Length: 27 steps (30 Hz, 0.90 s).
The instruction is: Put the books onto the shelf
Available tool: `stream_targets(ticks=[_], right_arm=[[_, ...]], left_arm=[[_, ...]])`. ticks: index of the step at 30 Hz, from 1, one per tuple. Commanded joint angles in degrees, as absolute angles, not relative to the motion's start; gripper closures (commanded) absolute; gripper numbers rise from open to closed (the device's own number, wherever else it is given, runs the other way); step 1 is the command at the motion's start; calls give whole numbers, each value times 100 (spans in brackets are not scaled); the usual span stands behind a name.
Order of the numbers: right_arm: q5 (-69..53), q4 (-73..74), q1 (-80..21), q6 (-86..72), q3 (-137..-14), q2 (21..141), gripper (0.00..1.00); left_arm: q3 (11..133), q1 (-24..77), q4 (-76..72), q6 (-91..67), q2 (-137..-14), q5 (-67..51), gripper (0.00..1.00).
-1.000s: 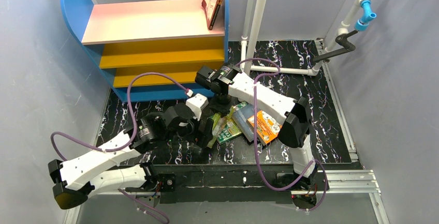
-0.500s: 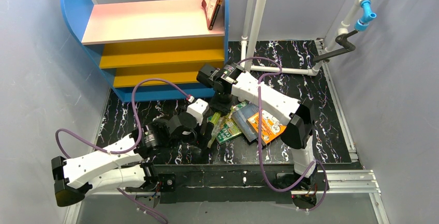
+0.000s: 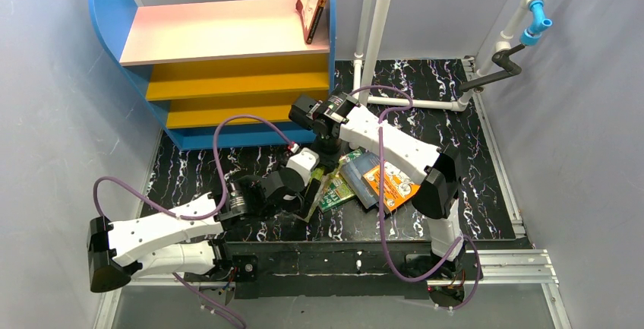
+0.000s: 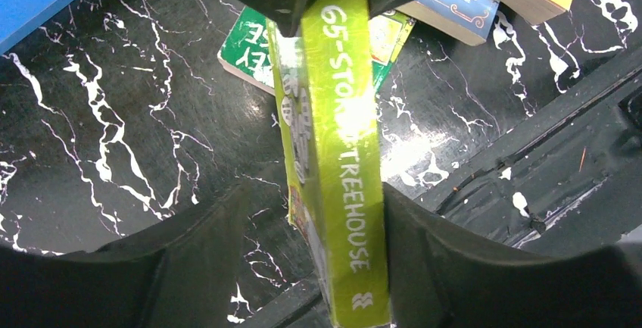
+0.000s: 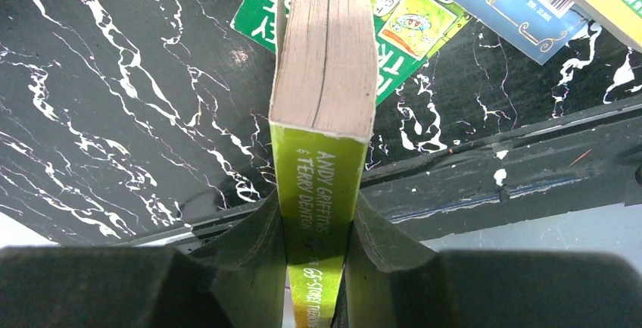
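Over the black marbled table, in front of the shelf, the lime-green book is held on edge, clamped across its thickness by the right gripper. The left gripper straddles the spine with jaws apart, one finger touching and a gap at the other. A clean handover likely needs the left jaws centred and firmly closed before the right lets go. From above, the arms hide the exchange, and whether the book's lower edge touches the table cannot be told.
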<state>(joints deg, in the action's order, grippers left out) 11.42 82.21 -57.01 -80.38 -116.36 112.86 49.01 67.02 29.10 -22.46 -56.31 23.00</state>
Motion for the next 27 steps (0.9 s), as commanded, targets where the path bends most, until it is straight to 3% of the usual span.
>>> stream_targets(ticks=[1,6,9,10,15,20,24,26,27], right_arm=[[1075,8408,-5704,-8060,-11762,10922,99],[944,8270,-5703,-7991,-11687,10857,99],[862,8092,-5710,-7929,-11542,10772,99],[832,8000,-5705,-7902,-11472,10734,99],[670,7569,-5709,-7719,-10884,10404,99],[708,7219,-5643,-7692,-10074,9941,87],[542,5982,-5544,-7334,-8851,9240,69],[514,5251,-5545,-7183,-8313,8770,54],[512,4898,-5547,-7088,-8062,8571,38]], left_arm=[[4873,6776,2841,-2244,-5572,2683,46],[4693,6781,2752,-2425,-5364,2673,68],[4618,6785,2806,-2495,-5250,2625,97],[4613,6785,2884,-2564,-5216,2637,100],[4499,6785,3210,-2806,-4843,2566,100],[4353,6788,3721,-3145,-4245,2741,100],[4204,6784,4191,-3488,-3878,3114,100],[4179,6785,4315,-3602,-3817,3244,100],[4161,6785,4322,-3633,-3807,3292,100]])
